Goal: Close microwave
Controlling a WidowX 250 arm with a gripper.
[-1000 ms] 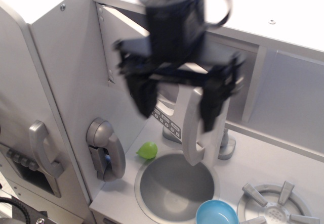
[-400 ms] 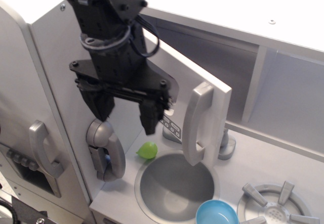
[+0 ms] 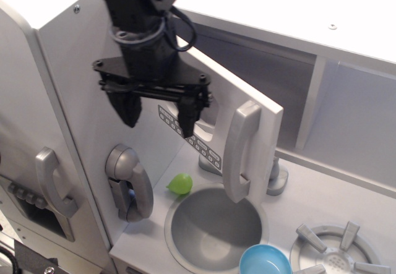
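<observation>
The microwave (image 3: 297, 107) is the wide pale-grey compartment at the top of the toy kitchen. Its door (image 3: 210, 110) stands swung open toward me, hinged at the left, with a button row (image 3: 189, 135) and a long vertical silver handle (image 3: 241, 150) at its free edge. My black gripper (image 3: 159, 114) hangs open and empty in front of the door's outer face, left of the handle, its fingers pointing down. Whether a finger touches the door I cannot tell.
Below lie a round grey sink (image 3: 213, 227), a small green ball (image 3: 180, 184), a blue bowl (image 3: 265, 263) and a stove burner (image 3: 337, 252). A curved silver handle (image 3: 130, 181) sits on the side wall, another handle (image 3: 52, 187) on the taller door at the left.
My gripper moved from around the door handle to the left and down a little in front of the door face. The microwave door holds the same open angle.
</observation>
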